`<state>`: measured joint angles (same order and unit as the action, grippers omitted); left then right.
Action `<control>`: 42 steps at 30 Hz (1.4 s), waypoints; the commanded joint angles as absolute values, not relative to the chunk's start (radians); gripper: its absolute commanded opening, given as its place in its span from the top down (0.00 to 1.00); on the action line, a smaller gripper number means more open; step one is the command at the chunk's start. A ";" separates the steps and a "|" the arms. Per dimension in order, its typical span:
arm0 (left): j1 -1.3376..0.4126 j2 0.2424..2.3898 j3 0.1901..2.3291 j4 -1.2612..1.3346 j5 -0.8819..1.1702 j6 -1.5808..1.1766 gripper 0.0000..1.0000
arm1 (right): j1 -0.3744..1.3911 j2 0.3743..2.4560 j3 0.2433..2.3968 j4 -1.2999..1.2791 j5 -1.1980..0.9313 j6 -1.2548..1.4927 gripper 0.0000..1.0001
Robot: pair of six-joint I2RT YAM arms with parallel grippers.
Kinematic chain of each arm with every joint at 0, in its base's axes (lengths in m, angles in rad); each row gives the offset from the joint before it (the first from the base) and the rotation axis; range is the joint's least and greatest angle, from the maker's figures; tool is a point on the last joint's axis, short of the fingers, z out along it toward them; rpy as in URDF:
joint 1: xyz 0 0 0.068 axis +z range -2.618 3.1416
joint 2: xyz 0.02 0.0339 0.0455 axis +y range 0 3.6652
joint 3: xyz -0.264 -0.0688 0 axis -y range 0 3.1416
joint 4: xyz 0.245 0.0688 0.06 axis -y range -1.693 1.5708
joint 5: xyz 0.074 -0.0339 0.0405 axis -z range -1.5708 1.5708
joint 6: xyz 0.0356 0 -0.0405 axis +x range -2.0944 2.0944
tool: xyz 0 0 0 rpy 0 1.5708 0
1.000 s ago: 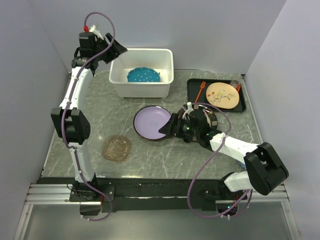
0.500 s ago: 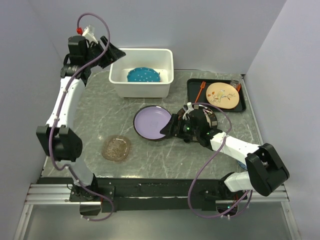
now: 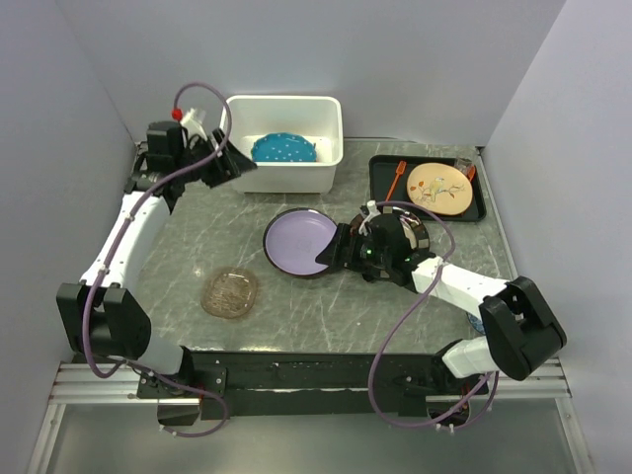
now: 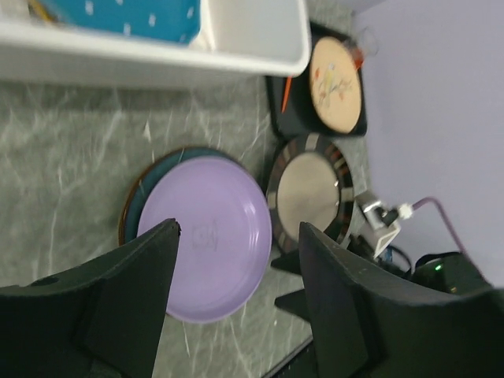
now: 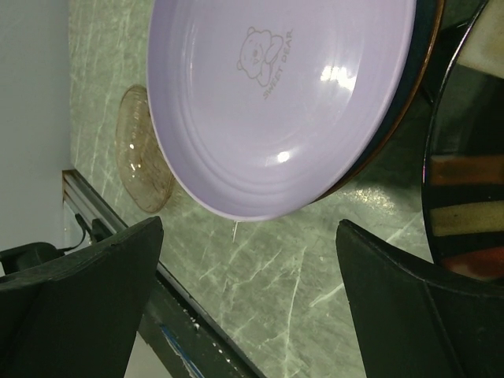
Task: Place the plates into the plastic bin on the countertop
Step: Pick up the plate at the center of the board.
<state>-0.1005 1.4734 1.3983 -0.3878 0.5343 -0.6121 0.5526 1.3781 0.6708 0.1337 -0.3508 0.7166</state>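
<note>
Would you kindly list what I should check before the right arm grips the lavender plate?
1. Right gripper open and empty: ok.
2. Lavender plate rim centred ahead of the jaws, by the right wrist view: ok.
3. Only that plate gets lifted, not the dark teal plate under it: cannot tell.
4. Room in the plastic bin, which holds one teal dotted plate: ok.
5. Left gripper outside the bin, by its left wall: ok.

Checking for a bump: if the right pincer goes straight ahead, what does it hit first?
Probably the near rim of the lavender plate; the open right pincer points straight at it, height unclear.
</note>
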 commanded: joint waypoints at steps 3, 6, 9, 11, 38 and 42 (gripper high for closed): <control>-0.140 1.414 1.272 -0.420 0.551 -0.591 0.34 | 0.560 1.390 0.738 0.127 -0.325 0.698 0.03; -0.158 1.413 1.220 -0.410 0.558 -0.595 0.35 | 0.560 1.397 0.738 0.135 -0.327 0.696 0.03; -0.166 1.425 1.183 -0.407 0.551 -0.606 0.35 | 0.560 1.410 0.733 0.140 -0.337 0.698 0.03; -0.169 1.437 1.169 -0.407 0.552 -0.609 0.36 | 0.560 1.411 0.724 0.156 -0.341 0.706 0.03; -0.244 1.628 1.063 -0.336 0.488 -0.612 0.43 | 0.560 1.416 0.749 0.130 -0.337 0.693 0.02; -0.249 1.655 1.061 -0.339 0.474 -0.607 0.44 | 0.561 1.419 0.752 0.130 -0.339 0.693 0.03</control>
<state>-0.2417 1.6375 1.0641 -0.3744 0.4904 -0.6136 0.5533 1.4067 0.7017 0.1184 -0.3408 0.7086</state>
